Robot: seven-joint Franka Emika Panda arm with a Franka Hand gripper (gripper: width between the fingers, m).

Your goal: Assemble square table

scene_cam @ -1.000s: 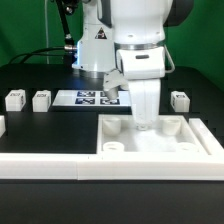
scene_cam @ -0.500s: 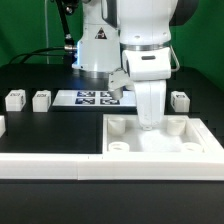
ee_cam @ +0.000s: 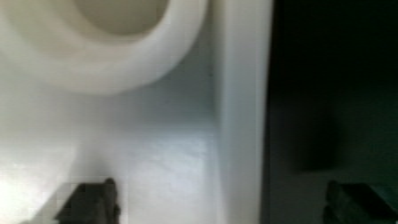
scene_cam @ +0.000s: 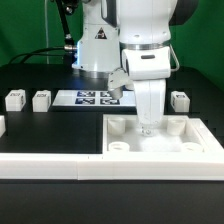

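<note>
The white square table top point(scene_cam: 165, 149) lies on the black table at the exterior view's right, its rim up and a round socket point(scene_cam: 116, 127) in each corner. My gripper point(scene_cam: 148, 126) hangs straight down over its far rim, between the two far sockets. In the wrist view the gripper point(ee_cam: 226, 200) is open, with one dark fingertip point(ee_cam: 89, 200) over the white inside and the other over the black table, astride the rim point(ee_cam: 240, 120). A round socket point(ee_cam: 107, 40) is close by. Three leg blocks point(scene_cam: 14, 99) point(scene_cam: 41, 99) point(scene_cam: 180, 99) stand behind.
The marker board point(scene_cam: 98, 98) lies flat behind the table top, in front of the robot base. A long white border rail point(scene_cam: 60, 165) runs along the front. A further white piece point(scene_cam: 2, 125) shows at the exterior view's left edge.
The arm has shifted a little to the exterior view's right, then held nearly still. The table top has moved a little to the right too; the leg blocks have not moved.
</note>
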